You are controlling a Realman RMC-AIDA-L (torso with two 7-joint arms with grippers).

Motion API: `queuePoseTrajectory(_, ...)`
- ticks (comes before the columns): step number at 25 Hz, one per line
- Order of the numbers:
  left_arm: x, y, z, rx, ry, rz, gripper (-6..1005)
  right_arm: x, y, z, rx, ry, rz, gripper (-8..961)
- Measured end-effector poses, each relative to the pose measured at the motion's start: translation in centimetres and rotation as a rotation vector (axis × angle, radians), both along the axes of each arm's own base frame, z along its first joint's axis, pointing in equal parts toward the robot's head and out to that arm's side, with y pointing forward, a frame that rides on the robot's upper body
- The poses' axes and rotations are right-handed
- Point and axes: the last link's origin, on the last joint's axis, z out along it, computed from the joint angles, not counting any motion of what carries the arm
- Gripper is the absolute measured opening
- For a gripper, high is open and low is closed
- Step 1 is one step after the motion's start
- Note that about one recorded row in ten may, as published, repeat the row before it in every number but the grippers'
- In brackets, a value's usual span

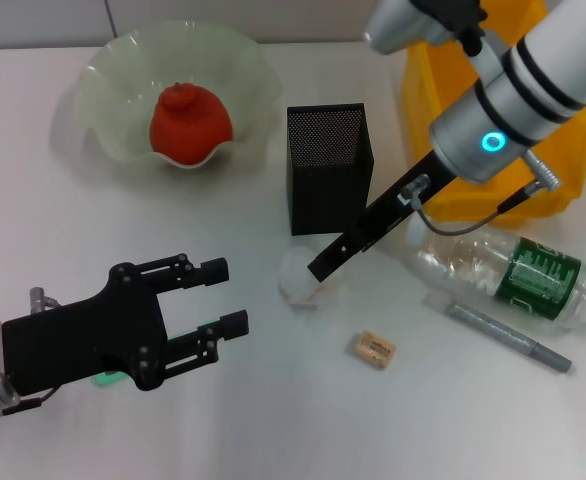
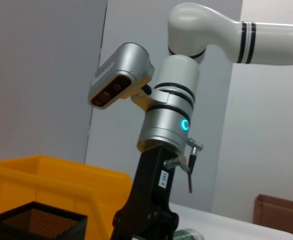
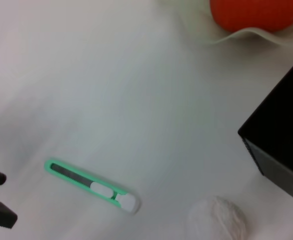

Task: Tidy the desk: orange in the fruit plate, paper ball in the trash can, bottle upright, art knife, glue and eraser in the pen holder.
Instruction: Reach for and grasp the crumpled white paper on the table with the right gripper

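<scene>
The orange (image 1: 188, 122) lies in the pale green fruit plate (image 1: 113, 75) at the back left. The black mesh pen holder (image 1: 328, 165) stands mid-table, with the yellow trash can (image 1: 443, 120) behind my right arm. My right gripper (image 1: 325, 266) reaches down to the white paper ball (image 1: 301, 282) in front of the holder. The bottle (image 1: 513, 272) lies on its side at the right, with the grey glue stick (image 1: 508, 338) and the eraser (image 1: 373, 348) in front of it. My left gripper (image 1: 223, 298) hangs open and empty at the front left, above the green art knife (image 3: 91, 186).
In the right wrist view the paper ball (image 3: 217, 218) sits close to the pen holder (image 3: 281, 145). The left wrist view shows the right arm (image 2: 174, 115) above the trash can (image 2: 46, 180) and the pen holder (image 2: 34, 220).
</scene>
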Motion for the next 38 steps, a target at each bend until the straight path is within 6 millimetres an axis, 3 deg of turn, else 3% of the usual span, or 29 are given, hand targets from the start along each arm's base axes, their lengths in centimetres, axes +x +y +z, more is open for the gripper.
queuePoseTrajectory(19, -0.8, 0.1, -0.4, 0.019, 0.029, 0.051, 578, 0.1, -0.1, -3.2, 0.045, 0.025, 0.022, 649)
queuePoseTrajectory(38, -0.8, 0.4, -0.5, 0.024, 0.039, 0.059, 578, 0.6, -0.2, -3.7, 0.047, 0.009, 0.025, 610)
